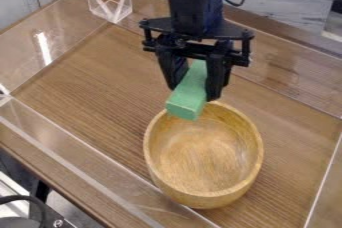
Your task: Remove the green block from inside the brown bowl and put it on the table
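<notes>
Wood-grain boards in a warm brown make up the table [80, 92], which runs from the near left corner to the far right and is fenced by low clear walls [40, 42] that catch pale reflections. At the far left, near the back wall, a small clear folded stand [110, 2] sits on the surface. Right of the middle, the black arm comes down from the top edge, and its gripper [195, 84] points downward with both black fingers [171, 72] pressed narrowly against the sides of the green block [189, 96]. That block hangs in the air, clear of the wood, over the far rim of the brown bowl [203, 158]. Its long axis is tilted: the upper end is hidden between the fingers and leans toward the far right, while the lower end points down toward the near left, its bright end face just above the bowl's far left edge. Whether that lowest corner touches the rim cannot be told from this view. Below it and slightly to the right, the round bowl rests on the table with its thick rim and pale grained hollow showing, and nothing lies inside it. Farther right, bare tabletop continues to the clear wall along the right side.
</notes>
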`<control>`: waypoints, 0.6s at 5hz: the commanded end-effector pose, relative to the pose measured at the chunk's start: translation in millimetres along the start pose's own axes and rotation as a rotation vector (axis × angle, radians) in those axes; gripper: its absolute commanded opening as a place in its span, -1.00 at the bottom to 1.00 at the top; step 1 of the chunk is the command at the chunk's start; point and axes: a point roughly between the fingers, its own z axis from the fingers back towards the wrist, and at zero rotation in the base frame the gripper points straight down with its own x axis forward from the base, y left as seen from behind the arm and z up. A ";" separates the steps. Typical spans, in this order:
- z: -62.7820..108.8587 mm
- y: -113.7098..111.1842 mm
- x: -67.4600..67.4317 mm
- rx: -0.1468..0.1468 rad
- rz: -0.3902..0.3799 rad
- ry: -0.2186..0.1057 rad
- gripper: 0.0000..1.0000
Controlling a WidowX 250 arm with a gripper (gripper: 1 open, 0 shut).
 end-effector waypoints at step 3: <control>-1.2 -12.5 14.9 -0.005 0.039 -0.063 -1.00</control>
